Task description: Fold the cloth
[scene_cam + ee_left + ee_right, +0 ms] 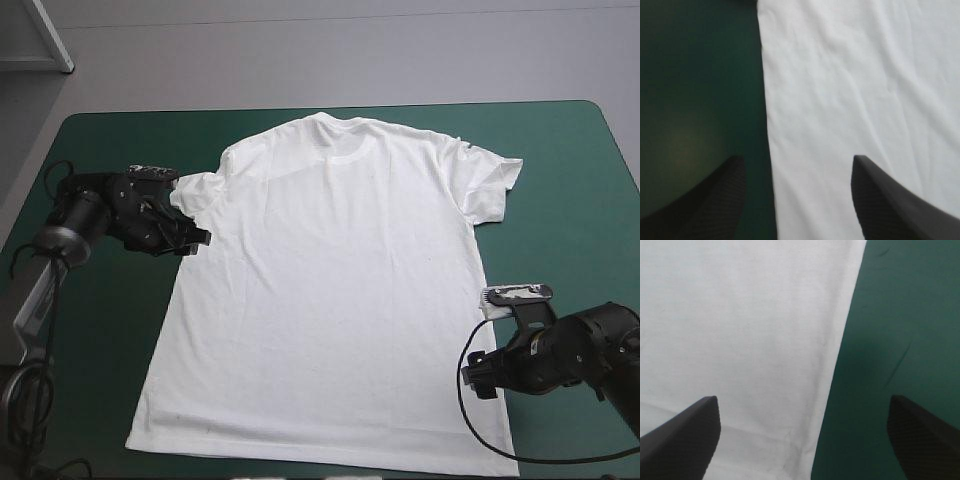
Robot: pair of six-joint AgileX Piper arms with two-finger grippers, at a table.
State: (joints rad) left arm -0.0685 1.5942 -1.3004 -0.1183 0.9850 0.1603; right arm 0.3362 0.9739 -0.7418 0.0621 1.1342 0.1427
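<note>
Cloth comes first: the white T-shirt [330, 290] lies spread flat on the teal-green desk cover [570, 180]. Its collar [335, 124] is toward the far edge and its hem [320, 450] runs along the near edge. Both short sleeves are out to the sides, with only shallow wrinkles across the body. Nothing is folded yet, so the task looks to be at its very start.

The left hand [197, 238] sits at the shirt's left side edge, just below the sleeve [195, 192] on that side. Its wrist view shows it released. The two black fingers [890, 205] stand well apart, one over bare cover and the other over white fabric, and the shirt's straight edge runs between them.

The right hand [482, 378] sits at the opposite side edge, much nearer the hem. It is also released and grasps nothing. Its fingers [685, 435] are spread wide, one over the cloth and one over the cover, and the edge passes between them.

This straddling looks deliberate. With the edge lined up in each gap, a clench would catch the fabric along its border rather than bunch the middle. The hands are staggered, one high near the sleeve and one low near the hem, and I cannot say from this what fold is intended. Whether either hand is touching the cloth is not clear. Since the shirt lies so flat, a pinch that is too shallow could slip off the thin edge.
</note>
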